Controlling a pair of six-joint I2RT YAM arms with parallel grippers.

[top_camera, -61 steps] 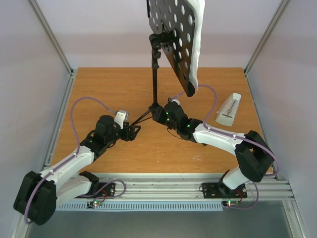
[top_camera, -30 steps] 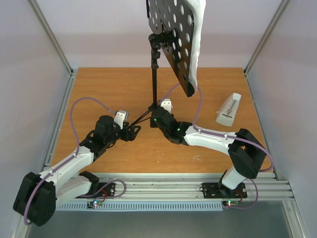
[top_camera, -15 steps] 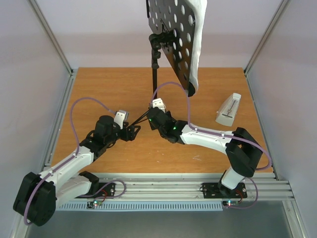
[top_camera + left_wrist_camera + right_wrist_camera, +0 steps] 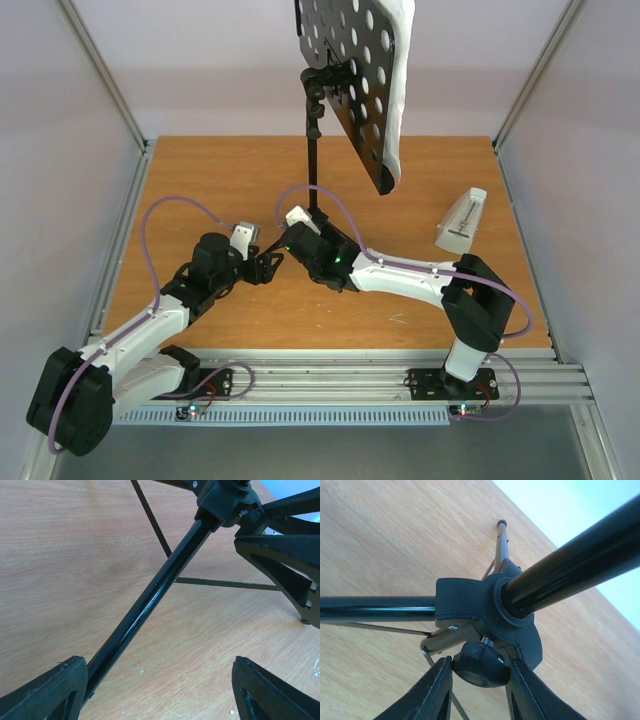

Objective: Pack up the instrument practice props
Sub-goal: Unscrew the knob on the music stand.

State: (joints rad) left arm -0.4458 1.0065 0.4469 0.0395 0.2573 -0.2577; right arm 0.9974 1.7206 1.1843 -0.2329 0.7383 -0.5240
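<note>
Top camera high, near side, looking down on table point(image 4: 200, 180); both wrist cameras low, close, share music stand point(image 4: 560, 555) base.

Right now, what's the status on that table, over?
Left gripper open astride a black tripod leg. Right gripper pinching the black round knob. Black tripod music stand upright, white sheet pages on it. Nothing blocking.

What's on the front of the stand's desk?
White pages rest against the desk; only their right edge shows. Their printed faces are hidden behind the desk's back.

Bright, even light — faint shadows
</note>
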